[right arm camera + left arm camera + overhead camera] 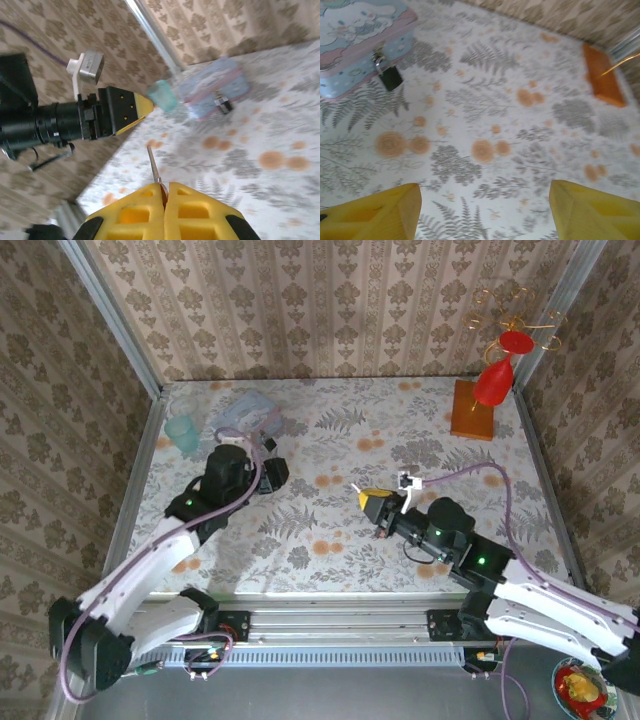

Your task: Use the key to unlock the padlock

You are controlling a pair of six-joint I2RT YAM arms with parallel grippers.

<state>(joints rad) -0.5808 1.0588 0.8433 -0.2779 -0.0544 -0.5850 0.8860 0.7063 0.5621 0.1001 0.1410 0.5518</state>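
The padlock (390, 76) is a small black lock with a silvery shackle. It hangs at the front of a pale blue picture tin (355, 42) and rests on the tablecloth. In the right wrist view the padlock (223, 103) is far ahead against the tin (215, 87). My left gripper (485, 210) is open, its yellow fingers (375, 215) wide apart over bare cloth, well short of the lock. My right gripper (165, 192) is shut on the key (154, 165), whose thin metal blade sticks out forward. From above, the right gripper (378, 505) is mid-table and the left gripper (272, 475) lies near the tin (245, 410).
A teal cup (183, 433) stands left of the tin by the left wall. A wooden block (473, 410) carrying a red piece and gold wire sits at the back right. Patterned walls close three sides. Open flowered cloth lies between the two grippers.
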